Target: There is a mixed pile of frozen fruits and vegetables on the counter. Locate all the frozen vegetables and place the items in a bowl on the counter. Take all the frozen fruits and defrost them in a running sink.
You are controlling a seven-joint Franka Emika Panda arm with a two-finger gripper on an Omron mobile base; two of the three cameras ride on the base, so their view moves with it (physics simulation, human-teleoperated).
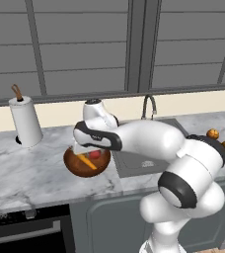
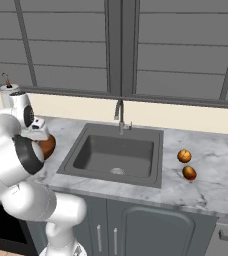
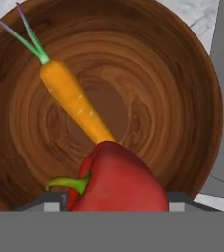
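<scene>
I have the red pepper [image 3: 119, 179] right under my hand camera, green stem to the left, sitting over the near part of the bowl [image 3: 192, 88]. It is the second of the two vegetables. The carrot [image 3: 74, 101] already lies inside the bowl, running on a slant across the glossy floor with its green top near the rim, and its narrow tip disappears behind the pepper. From the left base view I see both, the carrot [image 1: 86, 161] and the pepper [image 1: 95, 154], low in the bowl [image 1: 75, 168], with the end effector [image 1: 90, 148] poised directly above them.

The end effector is pinching the pepper: the fingertips show on both sides of the pepper in the hand view, though they are too small to read from the base cameras. I judge the pepper is held this low over the bowl so that it will not roll out when released.

The bowl stands on the surface [image 1: 25, 168] just left of the sink [image 2: 116, 155], which keeps the vegetable drop short. The two frozen fruits [image 2: 184, 156] [image 2: 189, 173] sit on the surface [image 2: 216, 165] to the right of the sink, well apart from the bowl, near each other. The faucet [image 2: 119, 114] stands at the back of the basin and I see no water running. My reading is that the vegetable half is nearly finished and the fruit half has not yet begun.
</scene>
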